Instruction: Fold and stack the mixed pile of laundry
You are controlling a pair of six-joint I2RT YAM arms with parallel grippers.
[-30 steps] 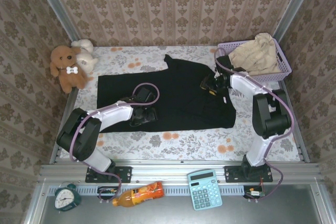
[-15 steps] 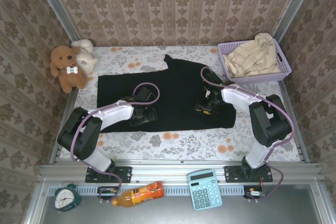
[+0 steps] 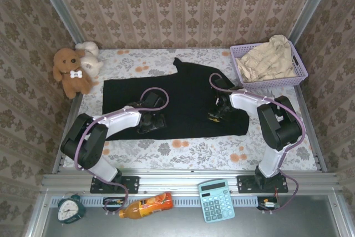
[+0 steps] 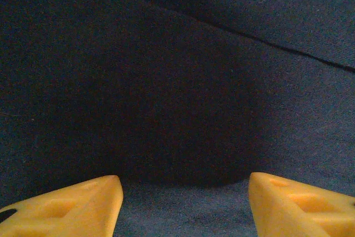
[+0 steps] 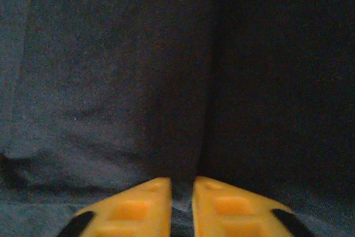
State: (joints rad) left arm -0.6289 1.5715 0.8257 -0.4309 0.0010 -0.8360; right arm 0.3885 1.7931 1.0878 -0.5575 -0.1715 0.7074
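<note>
Laundry: black garment (image 3: 183, 95) lies spread flat on the floral worktop (image 3: 188, 149); beige garment (image 3: 269, 59) is heaped in the lavender mesh basket (image 3: 266, 83) at the far right corner. The left claw (image 4: 183, 184) rests on the black garment's near left part, fingers partly open. The right claw (image 5: 182, 184) sits near its right edge, fingers almost pressed together, pinching a raised ridge of black cloth.

Beige damask wallpaper (image 3: 183, 4); floral-print tabletop (image 3: 194, 149); metal corner posts (image 3: 58, 6).
</note>
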